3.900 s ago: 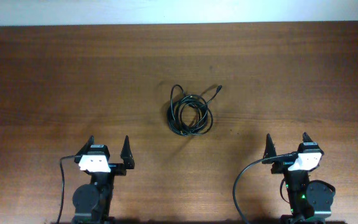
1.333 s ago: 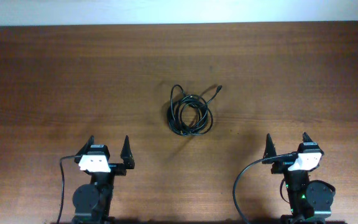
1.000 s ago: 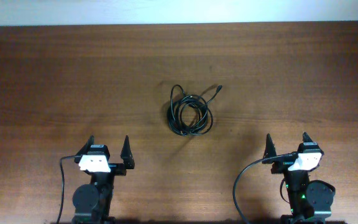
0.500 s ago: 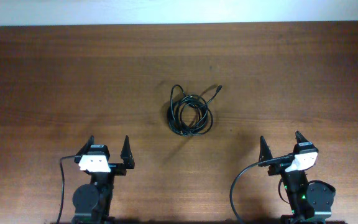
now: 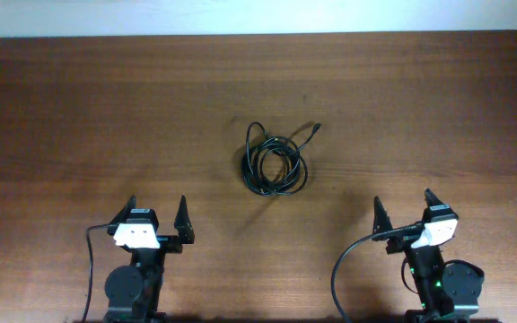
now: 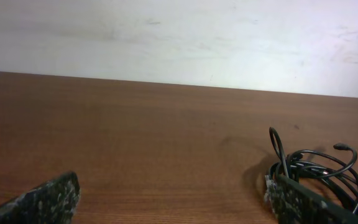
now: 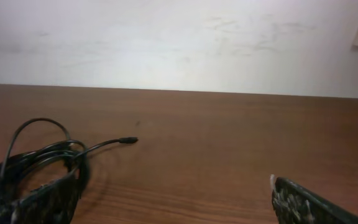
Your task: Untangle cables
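Observation:
The cables [image 5: 275, 164] lie as one coiled black bundle near the middle of the wooden table, with a plug end [image 5: 316, 127] sticking out to the upper right. The bundle also shows at the right of the left wrist view [image 6: 316, 169] and at the left of the right wrist view [image 7: 36, 163]. My left gripper [image 5: 158, 209] is open and empty near the front edge, left of the bundle. My right gripper [image 5: 404, 207] is open and empty near the front edge, right of the bundle. Both are well short of the cables.
The brown wooden table [image 5: 106, 108] ends at a white wall [image 5: 258, 16] at the back. Thick black arm cables [image 5: 341, 269] hang by each arm base at the front edge.
My right gripper has shifted slightly to the left and turned a little toward the bundle. The left arm and the cables have not moved.

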